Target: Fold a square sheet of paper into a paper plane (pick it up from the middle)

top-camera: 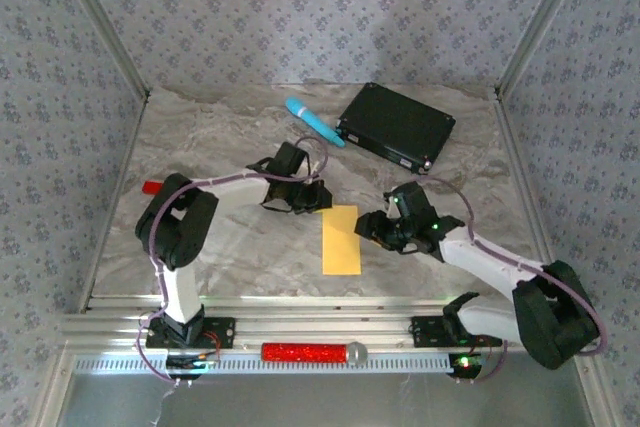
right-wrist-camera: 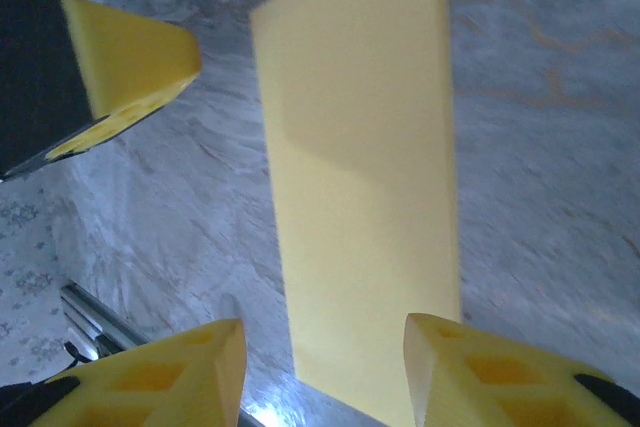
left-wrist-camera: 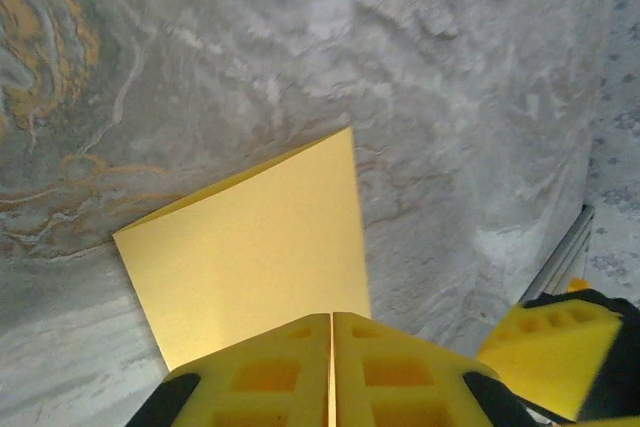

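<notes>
The square sheet of paper [top-camera: 341, 239] lies flat on the marble table, folded in half into a narrow yellow-orange rectangle. My left gripper [top-camera: 318, 197] is at its far-left corner, jaws shut with nothing seen between them. In the left wrist view the paper [left-wrist-camera: 250, 247] spreads out just beyond the shut left gripper [left-wrist-camera: 331, 315]. My right gripper [top-camera: 368, 230] is at the paper's right edge, open. In the right wrist view the paper [right-wrist-camera: 360, 147] runs away from the open right gripper [right-wrist-camera: 322, 322], its near end between the two fingers and below them.
A black flat box [top-camera: 396, 125] and a light-blue cylinder [top-camera: 314, 121] lie at the back of the table. A small red block [top-camera: 152, 187] sits at the left edge. A red cylinder [top-camera: 305, 352] rests on the front rail. Patterned walls close in three sides.
</notes>
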Controlling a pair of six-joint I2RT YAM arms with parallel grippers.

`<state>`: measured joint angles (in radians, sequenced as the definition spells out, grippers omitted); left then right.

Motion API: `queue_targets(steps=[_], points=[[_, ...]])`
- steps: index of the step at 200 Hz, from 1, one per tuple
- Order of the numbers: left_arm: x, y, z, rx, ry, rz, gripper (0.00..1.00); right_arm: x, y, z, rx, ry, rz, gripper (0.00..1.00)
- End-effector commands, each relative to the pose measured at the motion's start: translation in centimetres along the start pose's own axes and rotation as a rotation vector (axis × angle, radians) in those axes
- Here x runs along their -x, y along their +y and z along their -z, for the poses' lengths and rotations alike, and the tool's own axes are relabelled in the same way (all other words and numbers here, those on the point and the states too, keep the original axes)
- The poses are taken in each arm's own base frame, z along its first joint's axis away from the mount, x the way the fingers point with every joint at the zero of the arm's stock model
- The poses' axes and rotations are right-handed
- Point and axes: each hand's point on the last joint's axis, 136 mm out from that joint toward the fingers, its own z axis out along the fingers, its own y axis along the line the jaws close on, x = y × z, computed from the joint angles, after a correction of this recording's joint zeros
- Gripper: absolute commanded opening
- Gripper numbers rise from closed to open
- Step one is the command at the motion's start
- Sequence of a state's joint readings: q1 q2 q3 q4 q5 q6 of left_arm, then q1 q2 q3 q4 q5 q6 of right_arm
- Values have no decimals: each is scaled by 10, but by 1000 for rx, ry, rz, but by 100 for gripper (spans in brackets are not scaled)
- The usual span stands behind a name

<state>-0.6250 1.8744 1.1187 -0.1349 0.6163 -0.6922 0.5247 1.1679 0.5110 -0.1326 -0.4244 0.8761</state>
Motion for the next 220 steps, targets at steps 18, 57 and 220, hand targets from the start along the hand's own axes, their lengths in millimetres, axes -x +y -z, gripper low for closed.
queue_targets(steps=[18, 57, 220], points=[[9, -6, -10, -36, 22, -11, 10, -36, -31, 2, -55, 73, -95, 52], [13, 1, -21, -29, 30, -4, 10, -51, -23, -1, -2, 129, -133, 49], [-14, 55, -38, 35, 87, 63, 10, -69, -15, -22, -26, 245, -130, 53]])
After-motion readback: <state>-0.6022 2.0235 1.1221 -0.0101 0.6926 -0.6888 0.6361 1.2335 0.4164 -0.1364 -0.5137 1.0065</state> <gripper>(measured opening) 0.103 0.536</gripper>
